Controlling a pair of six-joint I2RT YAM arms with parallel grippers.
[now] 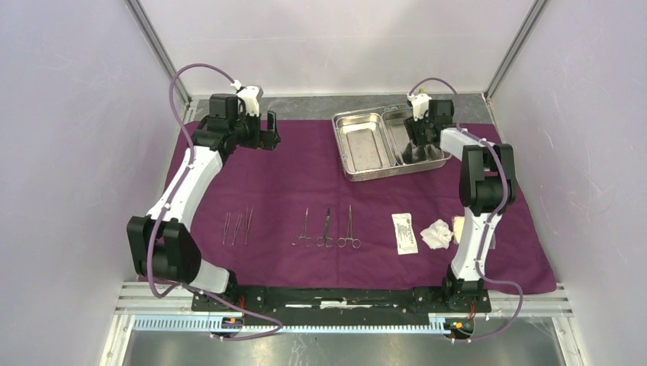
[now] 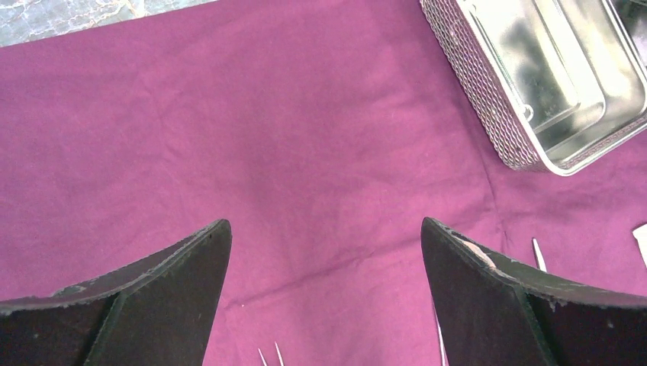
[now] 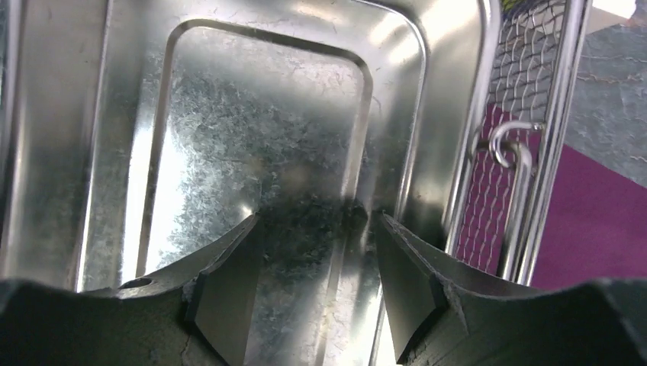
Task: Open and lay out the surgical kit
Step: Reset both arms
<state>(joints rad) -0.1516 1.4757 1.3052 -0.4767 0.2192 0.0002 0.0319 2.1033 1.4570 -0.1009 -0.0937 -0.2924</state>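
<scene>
so the big plum-purple cloth (image 1: 305, 183) is spread flat over most of the table, a few soft creases in it, grey tabletop peeking out along the far edge. Far left, the left gripper (image 1: 263, 133) hangs over the cloth's back left part with its jaws wide apart and nothing between them; its wrist cam just shows bare purple fabric (image 2: 267, 137) between the two dark fingers (image 2: 175, 290). Nearer the front, left of centre, three thin tweezers (image 1: 237, 228) lie side by side in a row, then just right of them three slim scissor-handled instruments (image 1: 326, 229), ring handles toward the arm bases, tips pointing away. Further right there's the white flat packet (image 1: 405, 232), and a crumpled gauze pad (image 1: 437, 233) right beside it. At the back right sits the shiny steel tray (image 1: 366, 145), two compartments, slightly skewed, mesh showing on its side wall. The right gripper (image 1: 418, 149) is down in the right compartment, jaws partly apart, just scuffed bare metal (image 3: 259, 114) between them
</scene>
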